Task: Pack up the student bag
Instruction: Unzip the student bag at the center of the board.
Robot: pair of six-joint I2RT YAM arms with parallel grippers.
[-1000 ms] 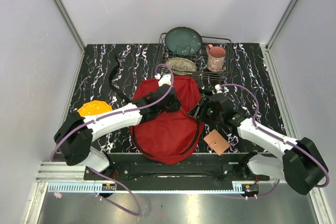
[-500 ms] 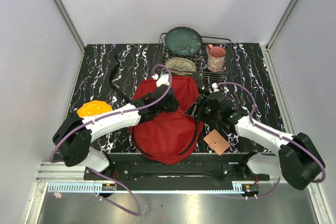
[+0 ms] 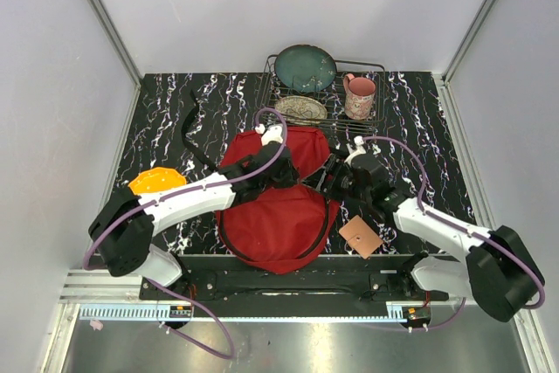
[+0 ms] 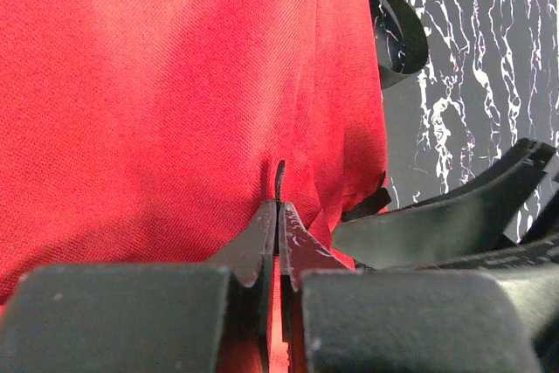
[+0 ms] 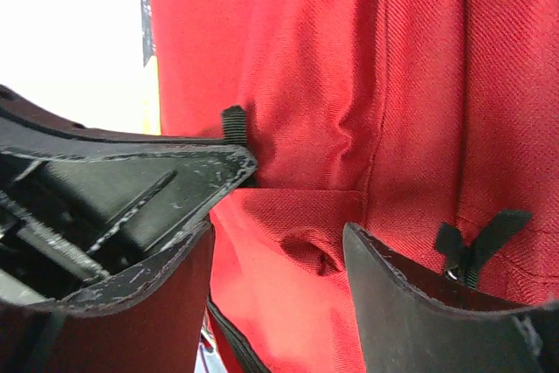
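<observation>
While L fingers (image 4: 251,246) pinch shut on the student bag (image 3: 279,224), R fingers (image 5: 410,303) stand apart right by its side.

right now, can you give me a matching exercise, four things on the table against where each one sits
Things:
1. large soft red fabric backpack
2. pink ceramic mug
3. round orange disc
4. flat brown square piece

Places:
a. left of the backpack
b. furthest back
c. centre of the table
d. right of the backpack, near the front edge

Pairs: 1-c, 2-b, 3-a, 4-d
</observation>
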